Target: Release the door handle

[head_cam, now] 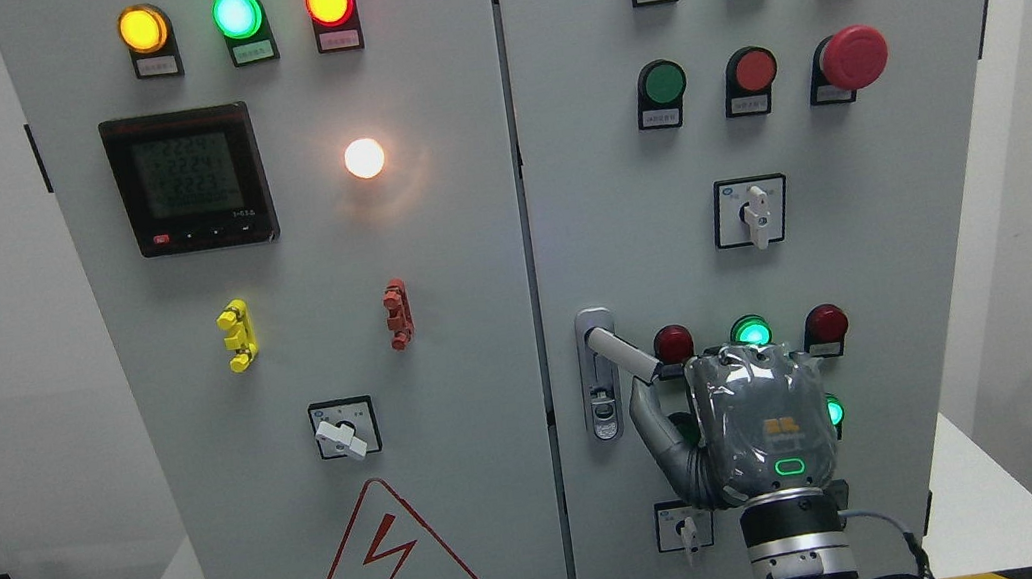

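While the grey electrical cabinet [472, 265] stood with both doors closed, the right hand [748, 429] was raised in front of the right door [918, 203], its arm entering from the bottom edge right of the middle. The back of the hand faced the camera. Its thumb [655, 431] reached up and to the left, with the tip right at the outer end of the door handle [621, 353]; whether it actually touched could not be told. The other fingers pointed upward against the panel and their tips were hidden behind the palm, so it could not be told whether the hand was loose or still gripping.

The door handle sat at the left edge of the right door, low on the panel. Its silver lever was swung out of its lock plate [603, 398] and tilted down to the right, toward the hand.

Just above the hand ran a row of three lamps: a dark red lamp [673, 344], a lit green lamp [750, 331] and another red lamp [825, 324]. A white selector switch [752, 214] sat higher on the same door, and a red mushroom button [853, 57] near the top right. On the left door, a digital meter [189, 180] showed pale figures, a white lamp [364, 158] glowed beside it, and a red triangular warning sign [398, 569] lay near the bottom. No left hand was visible.
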